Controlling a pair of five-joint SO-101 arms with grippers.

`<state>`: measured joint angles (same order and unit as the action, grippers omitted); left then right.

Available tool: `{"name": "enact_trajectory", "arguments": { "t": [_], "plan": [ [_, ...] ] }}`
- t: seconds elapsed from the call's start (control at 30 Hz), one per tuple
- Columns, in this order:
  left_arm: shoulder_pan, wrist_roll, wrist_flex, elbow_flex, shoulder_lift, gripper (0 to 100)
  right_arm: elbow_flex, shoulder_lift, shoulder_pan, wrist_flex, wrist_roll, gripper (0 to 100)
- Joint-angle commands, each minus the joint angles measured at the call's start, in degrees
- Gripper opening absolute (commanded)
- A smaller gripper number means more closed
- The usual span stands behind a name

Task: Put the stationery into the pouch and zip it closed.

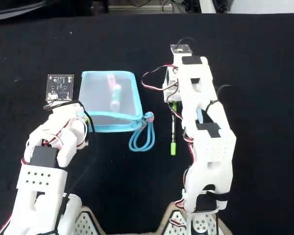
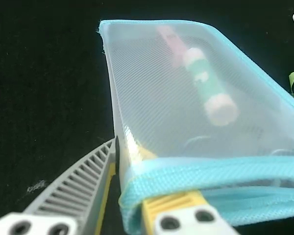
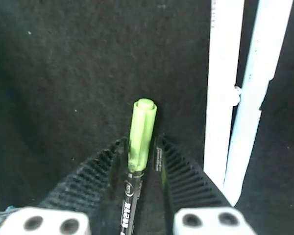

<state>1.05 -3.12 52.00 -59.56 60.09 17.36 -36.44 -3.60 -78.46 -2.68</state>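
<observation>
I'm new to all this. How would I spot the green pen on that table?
On the black table, find the see-through pouch with blue trim in the middle. Just right of its looped blue cord, held in the right arm's gripper, is a thin dark pen. Its bright green cap sets it apart from the pink and pale items, which sit inside the pouch.

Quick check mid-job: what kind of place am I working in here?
Likely a robotics lab or workshop bench: a table draped in black cloth, a bare circuit board mounted on the left arm beside the pouch, and loose wiring on the white arms.
</observation>
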Motion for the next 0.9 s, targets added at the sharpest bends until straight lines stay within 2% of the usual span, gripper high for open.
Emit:
{"name": "enact_trajectory", "arguments": {
  "t": [0.0, 0.33, 0.53, 0.63, 0.87],
  "plan": [
    [-0.31, -0.53, -0.44, 0.22, -0.26, 3, 2.86, 0.75, -0.62, 1.93, 0.18, 9.0],
    [-0.31, -0.53, -0.44, 0.31, -0.26, 3, 7.87, -5.14, -0.44, 3.16, 0.09, 9.0],
    [-0.31, -0.53, -0.35, 0.4, -0.26, 3, 16.57, -10.24, -0.35, -3.78, -0.09, 8.2],
    [-0.31, -0.53, -0.44, 0.4, -0.26, 3, 19.12, -11.03, -0.26, -6.42, 0.09, 0.5],
    [-0.31, -0.53, -0.44, 0.4, -0.26, 3, 19.3, -7.87, -0.7, -11.52, 0.26, 1.1]
  ]
}}
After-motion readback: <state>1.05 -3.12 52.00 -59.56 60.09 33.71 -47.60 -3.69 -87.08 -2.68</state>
